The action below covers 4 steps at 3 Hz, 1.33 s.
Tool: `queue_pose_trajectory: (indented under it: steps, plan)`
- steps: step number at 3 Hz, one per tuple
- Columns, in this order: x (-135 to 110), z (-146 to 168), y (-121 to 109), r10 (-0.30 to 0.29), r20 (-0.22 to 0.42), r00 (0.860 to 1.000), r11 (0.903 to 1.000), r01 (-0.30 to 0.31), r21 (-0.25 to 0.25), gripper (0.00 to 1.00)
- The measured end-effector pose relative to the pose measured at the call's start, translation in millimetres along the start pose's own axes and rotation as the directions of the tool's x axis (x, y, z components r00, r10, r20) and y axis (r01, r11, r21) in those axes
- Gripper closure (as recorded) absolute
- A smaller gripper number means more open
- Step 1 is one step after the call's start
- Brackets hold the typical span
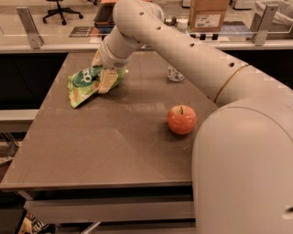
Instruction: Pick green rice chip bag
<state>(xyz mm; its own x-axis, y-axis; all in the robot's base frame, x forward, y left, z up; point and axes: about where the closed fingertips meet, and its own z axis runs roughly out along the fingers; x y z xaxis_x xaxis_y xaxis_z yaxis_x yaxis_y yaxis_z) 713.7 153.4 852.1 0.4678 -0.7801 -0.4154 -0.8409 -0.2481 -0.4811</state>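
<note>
The green rice chip bag (81, 87) lies crumpled at the far left of the brown table (114, 151), its dark green oval logo facing up. My gripper (103, 73) has come down on the bag's right end, reaching from the right on the long white arm, and it covers that part of the bag. The gripper touches the bag, and the bag rests on the table.
A red apple (181, 119) stands at the table's right middle. A drink can (175, 73) stands behind the arm at the far side. A cardboard box (208, 13) and an office chair (59, 8) are beyond the table.
</note>
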Motion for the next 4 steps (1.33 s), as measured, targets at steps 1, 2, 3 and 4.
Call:
queue_pose_trajectory:
  steps: [1,2,3,4]
  plan:
    - [-0.6,2.9,1.2,-0.001,0.002,1.000,1.0000,0.001,-0.005,0.64]
    - [-1.2,5.7,2.3,-0.001,0.003,1.000,1.0000,0.001,-0.009,0.87]
    - [-1.7,7.7,3.2,-0.002,0.004,1.000,0.9999,0.002,-0.013,1.00]
    - [-2.0,7.3,2.9,-0.002,0.004,1.000,0.9999,0.002,-0.013,1.00]
